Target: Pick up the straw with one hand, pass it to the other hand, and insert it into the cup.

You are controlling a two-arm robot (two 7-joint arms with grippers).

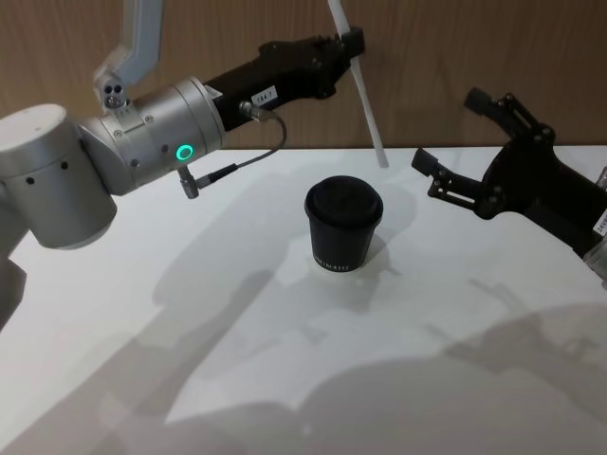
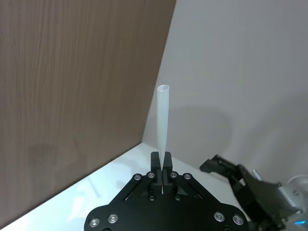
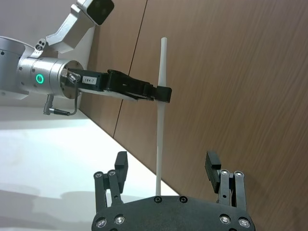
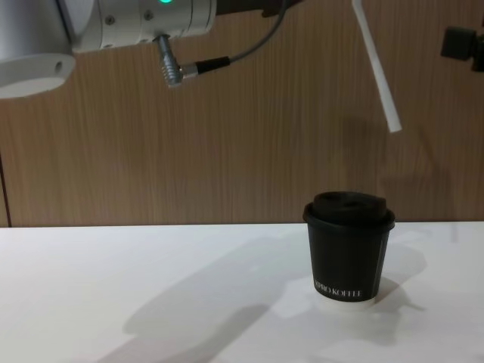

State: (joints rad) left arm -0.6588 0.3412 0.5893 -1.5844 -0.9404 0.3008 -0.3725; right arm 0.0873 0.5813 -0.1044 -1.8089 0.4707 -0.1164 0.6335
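You have a thin white plastic straw [image 1: 365, 104] at upper centre of the head view, smooth and slightly translucent. The small black paper cup [image 1: 343, 242] at centre looks matt, and its black domed plastic lid [image 1: 343, 202] has a faint sheen. The long left gripper [image 1: 353, 44] and blocky right gripper [image 1: 448, 130] are matt black, dotted with bright metal screws [image 3: 183, 198]. The thick silver wrist [image 1: 161, 123] at upper left is satin metal. The white worktop [image 1: 190, 313] is smooth; the brown wall [image 1: 455, 38] shows wood grain.
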